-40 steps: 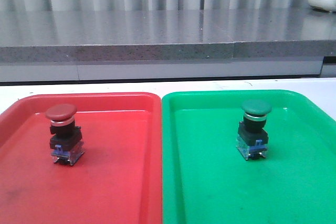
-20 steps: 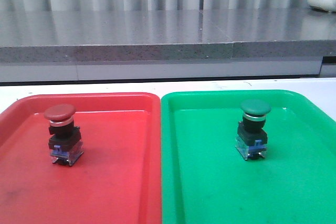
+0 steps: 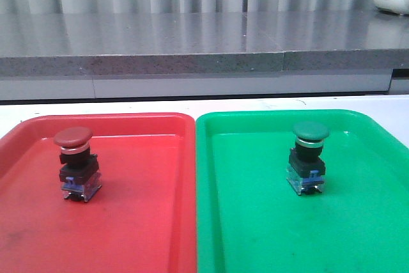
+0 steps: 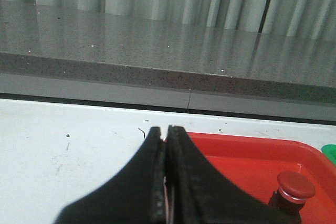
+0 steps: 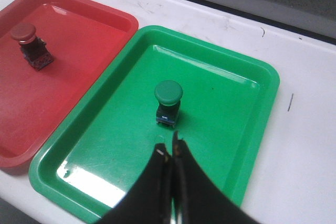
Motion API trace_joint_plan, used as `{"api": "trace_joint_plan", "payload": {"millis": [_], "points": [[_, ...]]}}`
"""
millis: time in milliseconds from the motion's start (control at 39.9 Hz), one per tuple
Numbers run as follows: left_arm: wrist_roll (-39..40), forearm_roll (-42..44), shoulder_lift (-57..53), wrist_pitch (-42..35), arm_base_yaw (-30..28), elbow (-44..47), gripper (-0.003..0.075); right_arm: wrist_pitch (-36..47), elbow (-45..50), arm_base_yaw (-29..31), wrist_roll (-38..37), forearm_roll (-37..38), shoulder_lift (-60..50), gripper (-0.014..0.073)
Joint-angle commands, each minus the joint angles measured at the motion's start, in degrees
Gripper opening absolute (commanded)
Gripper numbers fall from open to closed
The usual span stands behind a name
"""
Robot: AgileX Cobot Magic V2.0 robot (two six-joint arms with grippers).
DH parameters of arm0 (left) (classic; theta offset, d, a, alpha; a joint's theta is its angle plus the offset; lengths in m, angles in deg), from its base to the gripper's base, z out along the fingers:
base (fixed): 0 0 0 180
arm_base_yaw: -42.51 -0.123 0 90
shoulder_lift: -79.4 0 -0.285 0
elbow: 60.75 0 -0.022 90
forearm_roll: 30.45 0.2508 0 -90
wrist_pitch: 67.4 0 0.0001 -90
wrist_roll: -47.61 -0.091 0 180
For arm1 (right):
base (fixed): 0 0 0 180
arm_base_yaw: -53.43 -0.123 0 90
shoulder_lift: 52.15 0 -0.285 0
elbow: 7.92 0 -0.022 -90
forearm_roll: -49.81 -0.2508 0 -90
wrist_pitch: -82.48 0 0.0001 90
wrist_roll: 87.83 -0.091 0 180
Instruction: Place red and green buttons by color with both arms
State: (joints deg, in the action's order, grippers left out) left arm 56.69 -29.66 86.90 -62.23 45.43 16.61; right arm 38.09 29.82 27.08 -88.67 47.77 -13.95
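The red mushroom-capped push-button stands upright in the red plastic tray; the green-capped one stands in the green plastic tray. I judge sorting done (apparently nothing left loose). Left gripper and right gripper are both pressed closed, empty; I'd simply retreat.

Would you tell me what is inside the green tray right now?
The green tray holds only the green button, standing upright, cap up. The tray floor under the button's base is covered, and the front view cuts off the near edge.
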Motion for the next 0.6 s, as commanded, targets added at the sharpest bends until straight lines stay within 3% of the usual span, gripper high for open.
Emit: {"api": "trace_joint_plan", "payload": {"millis": [0, 577], "points": [[-0.14, -0.79, -1.05, -5.17, 0.66, 1.46, -0.0020, 3.74, -1.43, 0.30, 0.06, 0.25, -0.03, -0.0070], [-2.49, -1.81, -1.05, -7.09, 0.66, 1.46, -0.0020, 3.74, -1.43, 0.30, 0.06, 0.25, -0.03, -0.0070]]}}
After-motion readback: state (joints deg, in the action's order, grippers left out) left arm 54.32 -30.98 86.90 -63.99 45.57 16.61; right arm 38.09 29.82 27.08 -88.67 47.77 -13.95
